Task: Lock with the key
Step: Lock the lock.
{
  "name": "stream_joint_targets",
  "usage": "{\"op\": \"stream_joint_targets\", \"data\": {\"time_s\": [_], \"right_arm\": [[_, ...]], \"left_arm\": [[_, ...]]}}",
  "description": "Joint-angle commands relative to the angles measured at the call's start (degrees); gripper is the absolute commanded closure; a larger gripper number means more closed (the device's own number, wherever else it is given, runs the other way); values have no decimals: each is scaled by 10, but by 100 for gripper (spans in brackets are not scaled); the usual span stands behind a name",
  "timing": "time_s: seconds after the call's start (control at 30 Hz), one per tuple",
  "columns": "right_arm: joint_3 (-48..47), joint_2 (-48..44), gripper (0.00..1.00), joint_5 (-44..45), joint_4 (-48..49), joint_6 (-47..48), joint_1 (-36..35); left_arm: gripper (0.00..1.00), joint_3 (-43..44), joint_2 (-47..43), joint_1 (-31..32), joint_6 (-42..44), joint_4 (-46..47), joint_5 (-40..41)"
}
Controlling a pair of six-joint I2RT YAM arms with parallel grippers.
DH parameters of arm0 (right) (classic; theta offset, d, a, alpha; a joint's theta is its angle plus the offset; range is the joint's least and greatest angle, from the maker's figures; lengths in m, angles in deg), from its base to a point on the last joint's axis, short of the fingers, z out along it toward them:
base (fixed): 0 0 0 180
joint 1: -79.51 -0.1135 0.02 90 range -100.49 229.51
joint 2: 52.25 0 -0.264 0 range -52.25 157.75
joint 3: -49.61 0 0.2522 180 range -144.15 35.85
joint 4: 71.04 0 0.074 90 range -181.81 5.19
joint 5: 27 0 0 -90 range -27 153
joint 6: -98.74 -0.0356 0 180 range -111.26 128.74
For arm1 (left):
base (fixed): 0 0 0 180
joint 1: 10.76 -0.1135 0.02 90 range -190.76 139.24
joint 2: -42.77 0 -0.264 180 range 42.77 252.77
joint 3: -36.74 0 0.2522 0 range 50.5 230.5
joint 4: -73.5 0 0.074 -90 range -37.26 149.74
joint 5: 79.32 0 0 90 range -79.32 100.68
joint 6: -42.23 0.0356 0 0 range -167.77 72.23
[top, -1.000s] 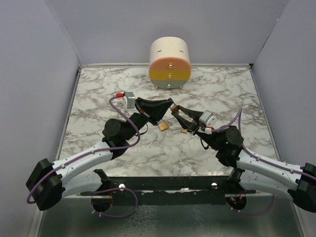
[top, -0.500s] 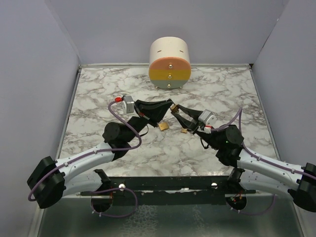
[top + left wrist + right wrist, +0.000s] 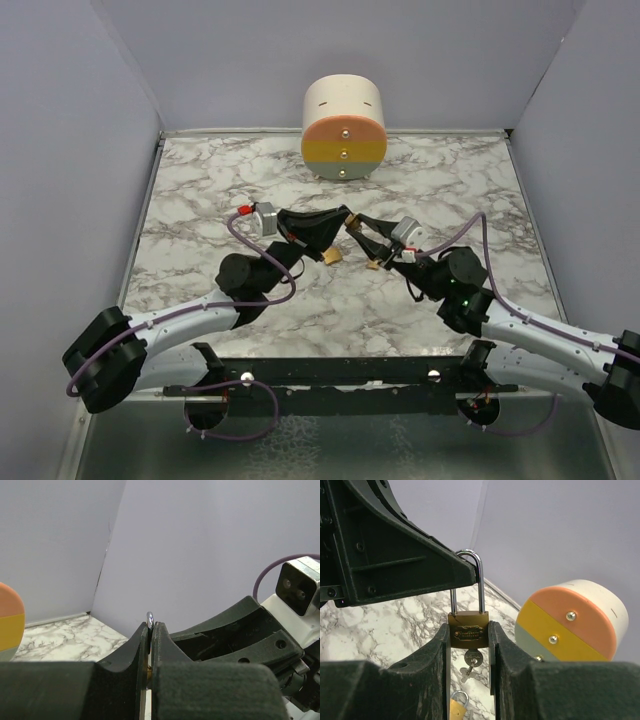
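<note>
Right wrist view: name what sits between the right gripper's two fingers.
A brass padlock, squeezed between the fingers, key in its keyhole. The right wrist view shows it plainly.

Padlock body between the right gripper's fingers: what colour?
Brass-gold padlock body, with a silver shackle. It shows best in the right wrist view.

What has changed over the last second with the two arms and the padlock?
The left arm swung its elbow rightward; the right arm edged its wrist toward the back. Nothing was taken or released: the left gripper stays shut on the shackle of the padlock, the right gripper on its brass body. The striped cylinder hasn't moved.
</note>
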Motion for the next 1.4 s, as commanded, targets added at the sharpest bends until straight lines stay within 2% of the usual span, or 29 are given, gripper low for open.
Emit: {"op": "stream_joint_targets", "data": {"time_s": [0.0, 0.27, 0.4, 0.57, 0.63, 0.77, 0.87, 1.2, 1.37], "right_arm": [[-89, -20, 99, -10, 220, -14, -3], [-98, -23, 99, -16, 194, -15, -5], [-93, -22, 99, -21, 155, -23, -5], [-66, -25, 99, -21, 101, -37, -5], [-60, -24, 92, -17, 71, -45, -5], [-51, -16, 67, -7, 18, -60, -5], [-47, -5, 60, 10, -13, -73, -5], [-1, 11, 55, 68, -65, -145, -4], [16, 24, 59, 44, -63, -158, -4]], "left_arm": [[100, -40, 59, 44, -22, -200, -125], [100, -36, 78, 44, -28, -196, -126], [100, -25, 44, 43, -17, -201, -115], [100, 8, -25, 40, 28, -251, -86], [100, 24, -50, 38, 56, -280, -65], [100, 53, -83, 31, 104, -323, -23], [100, 64, -96, 19, 121, -332, -8], [100, 92, -150, -37, 163, -386, 7], [100, 83, -173, -114, 136, -400, -45]]}}
